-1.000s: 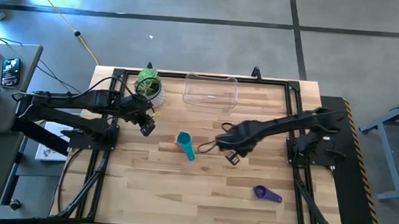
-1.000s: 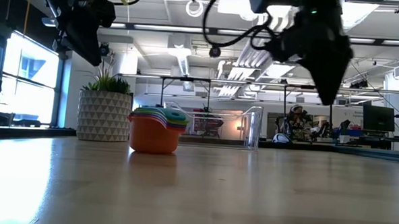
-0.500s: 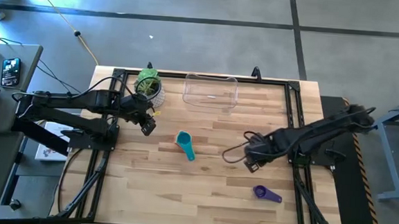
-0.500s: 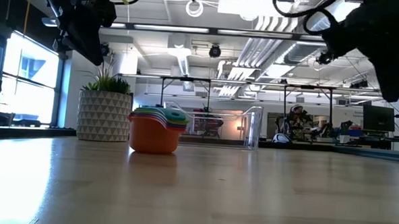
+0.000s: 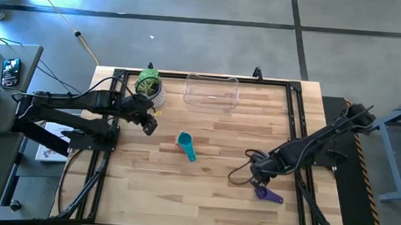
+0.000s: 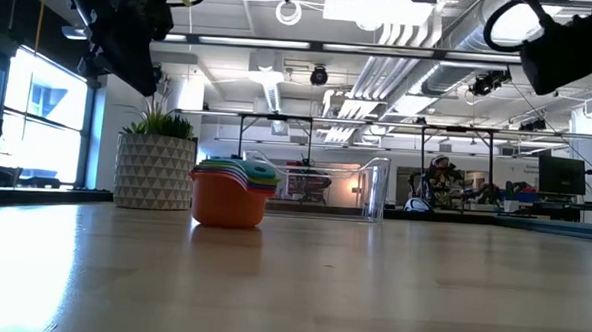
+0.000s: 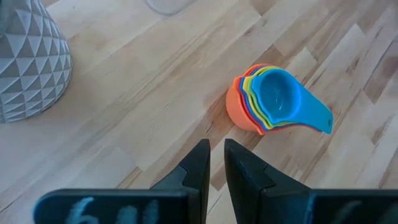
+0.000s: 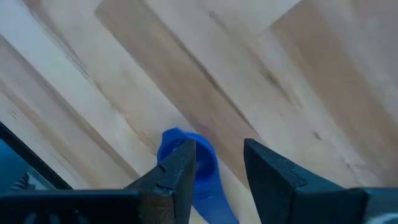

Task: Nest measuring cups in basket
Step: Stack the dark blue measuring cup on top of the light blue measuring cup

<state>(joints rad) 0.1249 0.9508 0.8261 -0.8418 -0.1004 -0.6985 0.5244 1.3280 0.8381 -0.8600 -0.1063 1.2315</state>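
Wooden tabletop [image 5: 147, 186] fills our view from above. At left we see the left gripper [image 5: 148, 127] waiting by the plant pot [image 5: 149, 88], fingers nearly together and holding nothing. Mid-table sits the stack of measuring cups [image 5: 185, 145], outside the clear basket [image 5: 211, 91]. At right, the right gripper [image 5: 259, 187] hovers spread over the purple measuring cup [image 5: 268, 195].

Pale wooden table [image 5: 204, 161] made of long planks, with a smooth, lightly glossy finish. Clear, glossy plastic basket [image 5: 211, 91]. Nested stack of measuring cups [image 7: 273, 102] in smooth, bright plastic. Purple measuring cup [image 5: 268, 194], smooth plastic too. Whitish plant pot [image 7: 28, 59] with a matt, faceted triangle pattern. Matt dark fingers [image 7: 198, 168] on the left gripper [image 7: 214, 165].
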